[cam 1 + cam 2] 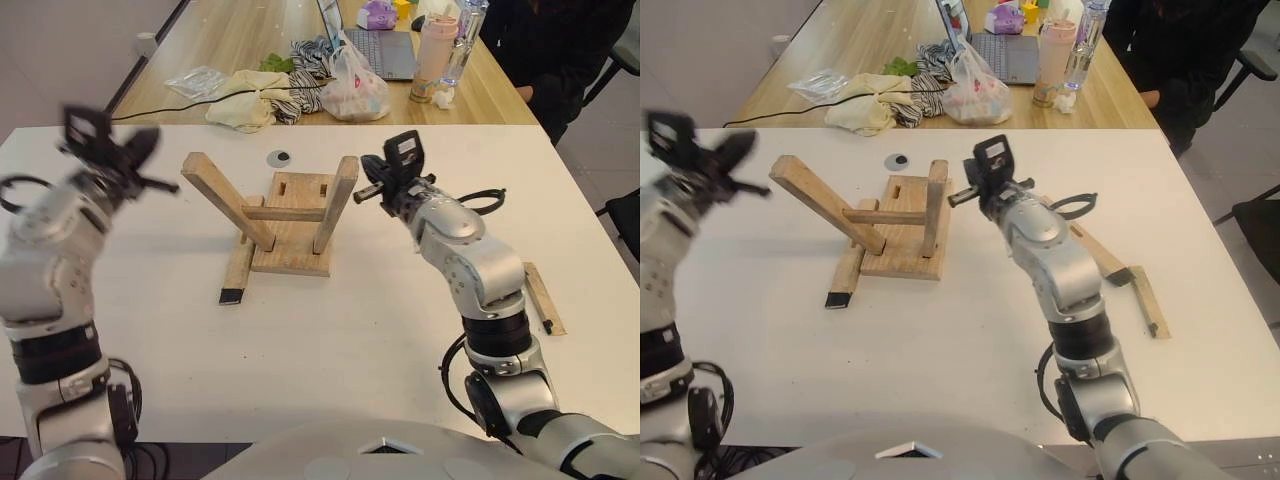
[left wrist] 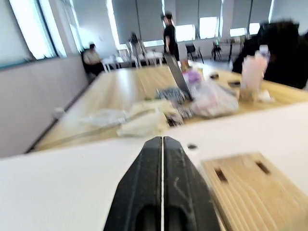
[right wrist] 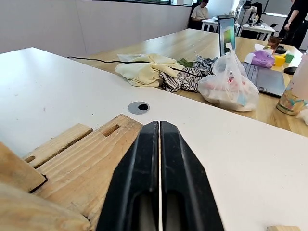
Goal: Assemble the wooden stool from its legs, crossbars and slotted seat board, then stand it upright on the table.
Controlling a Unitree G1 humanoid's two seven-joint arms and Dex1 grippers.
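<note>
The slotted seat board lies flat on the white table. Two legs rise from it at a tilt, the left leg leaning outward and the right leg nearly upright, joined by a crossbar. Another wooden piece with a black end lies along the board's left edge. My right gripper is shut with nothing in it, just right of the right leg's top. My left gripper is shut and hangs in the air left of the stool. The seat board shows left of the shut right fingers.
Loose wooden pieces lie on the table's right side behind my right arm. A round grommet sits behind the stool. Beyond the white table stands a wooden table with clothes, a plastic bag, a laptop and bottles.
</note>
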